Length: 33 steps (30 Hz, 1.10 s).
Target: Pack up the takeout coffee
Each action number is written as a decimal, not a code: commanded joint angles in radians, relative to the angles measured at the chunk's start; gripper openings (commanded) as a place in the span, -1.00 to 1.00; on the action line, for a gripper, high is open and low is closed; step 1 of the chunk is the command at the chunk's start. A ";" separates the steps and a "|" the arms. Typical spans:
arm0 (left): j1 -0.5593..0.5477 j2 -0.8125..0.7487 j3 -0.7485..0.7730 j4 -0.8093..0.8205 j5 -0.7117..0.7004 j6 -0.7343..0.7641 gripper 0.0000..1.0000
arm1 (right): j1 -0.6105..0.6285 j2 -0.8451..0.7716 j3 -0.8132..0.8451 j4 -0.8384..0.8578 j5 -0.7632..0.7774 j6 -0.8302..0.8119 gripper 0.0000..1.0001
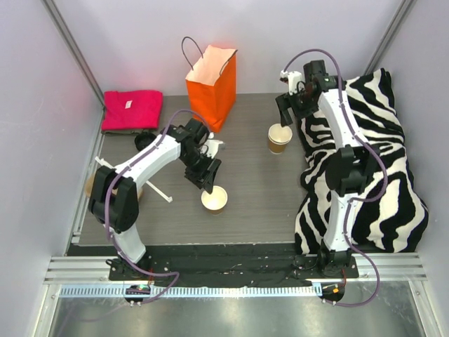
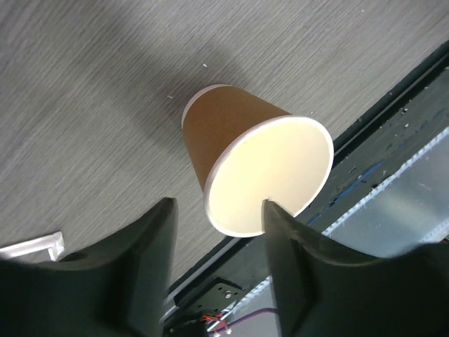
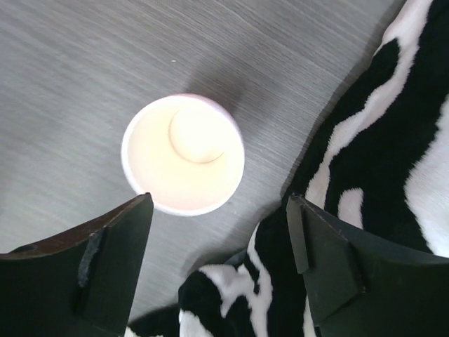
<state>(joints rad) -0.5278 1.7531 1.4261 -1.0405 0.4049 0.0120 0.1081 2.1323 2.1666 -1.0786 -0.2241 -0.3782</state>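
Three lidless brown paper takeout coffee cups, white inside, stand upright on the grey table. One cup (image 1: 215,199) (image 2: 245,154) sits just past the tips of my left gripper (image 1: 205,177) (image 2: 217,210), which is open; its right fingertip (image 2: 270,205) overlaps the cup's rim without gripping it. The other two (image 1: 279,138) (image 3: 184,154), one nested in the other, stand beside the zebra cloth, just beyond my right gripper (image 1: 286,116) (image 3: 219,203), which hangs above them open wide and empty. The orange paper bag (image 1: 212,84) stands upright at the back, with its mouth open.
A zebra-patterned cloth (image 1: 365,168) (image 3: 379,140) covers the right side, under the right arm. A folded pink cloth (image 1: 131,110) lies at the back left. A brown item (image 1: 90,186) and a dark round thing (image 1: 145,140) show partly behind the left arm. The table's front edge (image 2: 393,91) lies close to the left cup.
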 commanded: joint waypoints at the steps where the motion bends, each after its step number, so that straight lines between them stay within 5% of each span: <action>1: 0.072 -0.079 0.029 0.004 0.109 0.006 0.30 | -0.010 -0.155 0.035 -0.024 -0.086 -0.050 0.74; 5: 0.167 -0.165 0.082 0.008 0.202 0.051 0.99 | -0.013 -0.228 0.036 -0.026 -0.148 -0.070 0.80; 12: 0.457 -0.279 0.100 0.154 0.233 -0.007 0.99 | -0.015 -0.402 -0.052 0.115 -0.218 0.010 0.90; 16: 0.500 -0.290 0.068 0.243 -0.042 0.097 1.00 | -0.015 -0.538 -0.252 0.328 -0.239 0.061 0.99; 22: 0.523 -0.083 0.233 0.083 -0.115 0.388 0.99 | -0.007 -0.568 -0.357 0.306 -0.308 0.081 1.00; 33: 0.555 0.278 0.494 0.013 -0.176 0.487 0.82 | -0.001 -0.482 -0.401 0.141 -0.386 0.064 0.99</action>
<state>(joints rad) 0.0170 1.9965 1.8500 -1.0153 0.2592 0.4393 0.1028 1.6848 1.7905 -0.9115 -0.5644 -0.3183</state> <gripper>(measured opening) 0.930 0.996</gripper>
